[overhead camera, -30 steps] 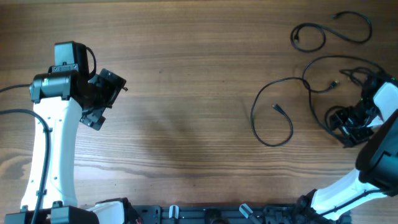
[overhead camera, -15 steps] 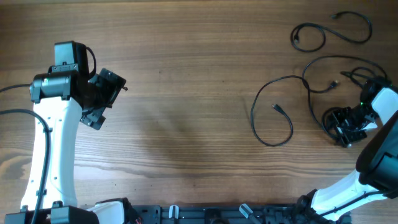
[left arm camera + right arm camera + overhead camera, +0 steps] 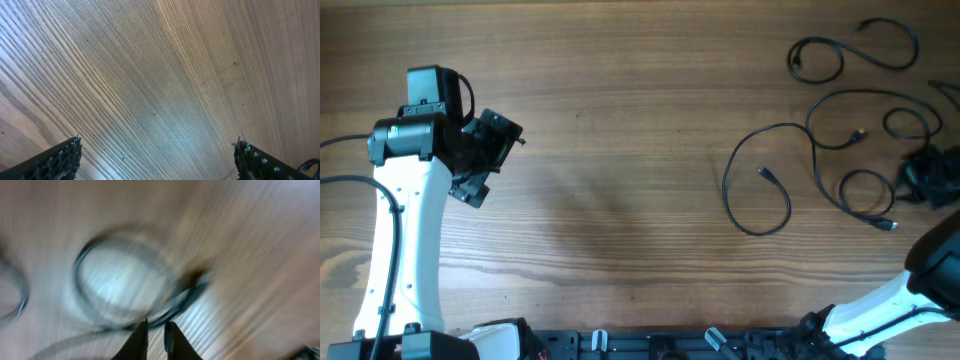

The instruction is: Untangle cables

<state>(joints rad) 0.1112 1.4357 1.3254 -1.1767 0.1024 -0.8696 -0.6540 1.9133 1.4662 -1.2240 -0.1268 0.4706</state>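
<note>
Several thin black cables lie at the right of the table in the overhead view. One small separate cable [image 3: 850, 50] lies at the far right corner. A long cable [image 3: 760, 200] curls near mid-right, and crossing loops [image 3: 865, 195] lie beside it. My right gripper [image 3: 918, 182] is at the table's right edge next to those loops. In the blurred right wrist view its fingers [image 3: 156, 327] are almost together, empty, above a cable strand [image 3: 185, 302] beside a round loop. My left gripper [image 3: 485, 160] is open and empty at the far left, its fingers [image 3: 159, 155] over bare wood.
The wooden table [image 3: 620, 150] spans the view. The left arm's white link [image 3: 405, 240] stands along the left side. The right arm's white link [image 3: 880, 300] comes up from the front right. A black rail [image 3: 660, 345] runs along the front edge.
My right gripper has moved quickly to the right, off the spot over the loops. Two cable loops that it covered now show. The left arm has not moved.
</note>
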